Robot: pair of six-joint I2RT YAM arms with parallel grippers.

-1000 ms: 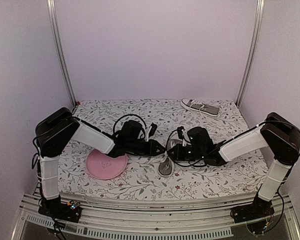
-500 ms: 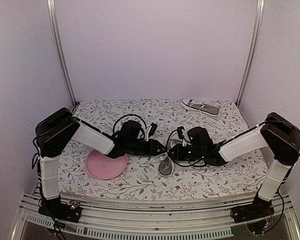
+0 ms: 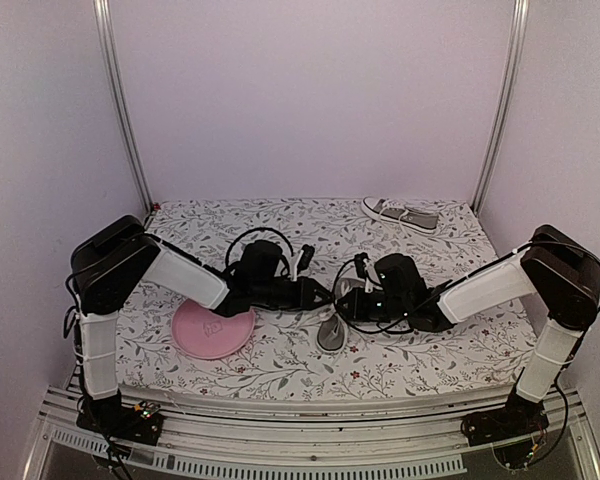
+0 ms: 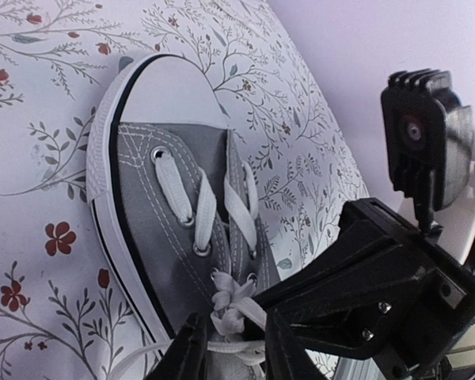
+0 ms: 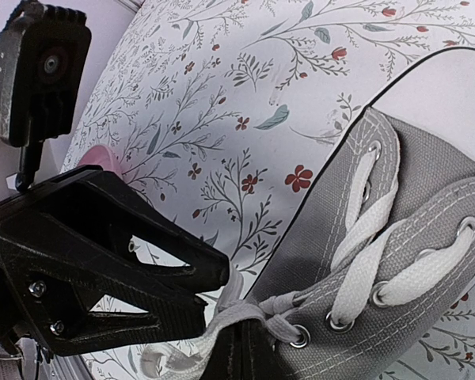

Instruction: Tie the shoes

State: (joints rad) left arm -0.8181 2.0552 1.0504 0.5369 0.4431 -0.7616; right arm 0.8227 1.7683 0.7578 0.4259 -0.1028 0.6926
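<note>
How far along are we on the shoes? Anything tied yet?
Done: the near shoe is laced, its laces crossed at the top. In hand: the right gripper pinches the laces there; the left gripper straddles the crossing. Still to do: no bow shows. The far shoe is too small to judge.

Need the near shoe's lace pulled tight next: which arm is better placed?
Right, probably. The right gripper looks shut on the near shoe's white lace; the left gripper's jaws stand apart around the lace crossing, gripping nothing yet.
</note>
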